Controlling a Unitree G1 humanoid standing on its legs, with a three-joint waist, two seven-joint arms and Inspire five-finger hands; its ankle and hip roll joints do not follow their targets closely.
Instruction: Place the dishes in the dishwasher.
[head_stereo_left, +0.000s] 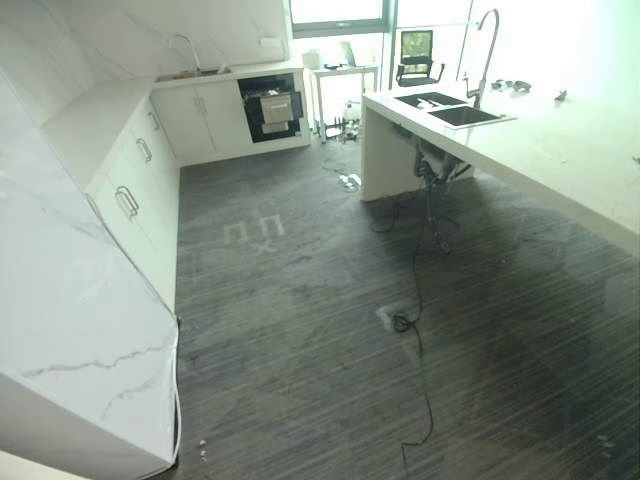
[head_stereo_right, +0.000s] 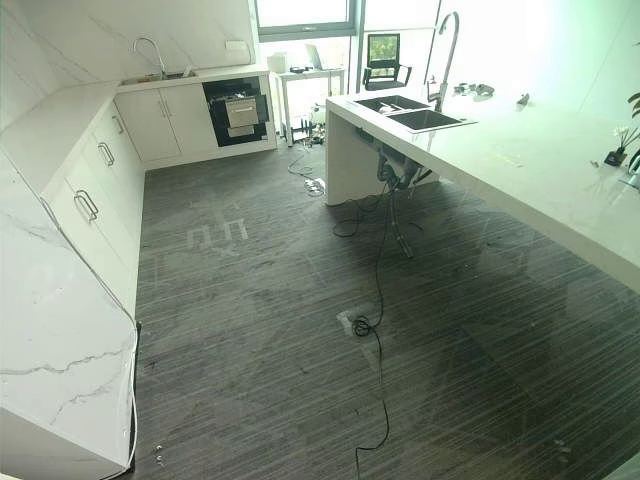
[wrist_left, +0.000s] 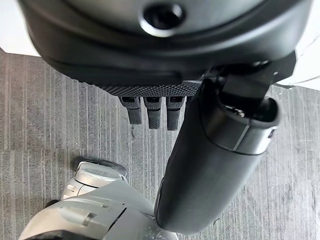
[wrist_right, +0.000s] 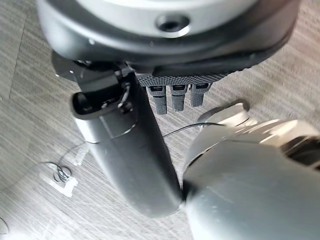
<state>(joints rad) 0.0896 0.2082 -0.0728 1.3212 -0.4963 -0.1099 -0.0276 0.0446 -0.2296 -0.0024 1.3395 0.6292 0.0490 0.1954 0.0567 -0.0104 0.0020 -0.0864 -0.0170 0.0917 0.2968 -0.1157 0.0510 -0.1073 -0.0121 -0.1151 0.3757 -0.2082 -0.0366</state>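
The dishwasher (head_stereo_left: 270, 106) is a dark opening in the white cabinets at the far end of the room, with a pale rack or drawer standing out of it. Something small and pale lies in the island sink (head_stereo_left: 434, 101), and small dark items (head_stereo_left: 508, 85) sit on the island top behind it; I cannot tell what they are. My left hand (wrist_left: 150, 90) hangs over the grey floor with straight fingers (wrist_left: 151, 113) and holds nothing. Above the floor, my right hand (wrist_right: 173, 78) likewise has straight fingers (wrist_right: 175, 97) and nothing in it.
A white marble counter (head_stereo_left: 80, 290) with cabinets runs along the left and turns at the back, where a tap (head_stereo_left: 184, 45) stands. The white island (head_stereo_right: 520, 170) with a tall tap (head_stereo_left: 487, 45) fills the right. A black cable (head_stereo_left: 418, 330) crosses the floor. A desk and chair (head_stereo_left: 416, 55) stand by the window.
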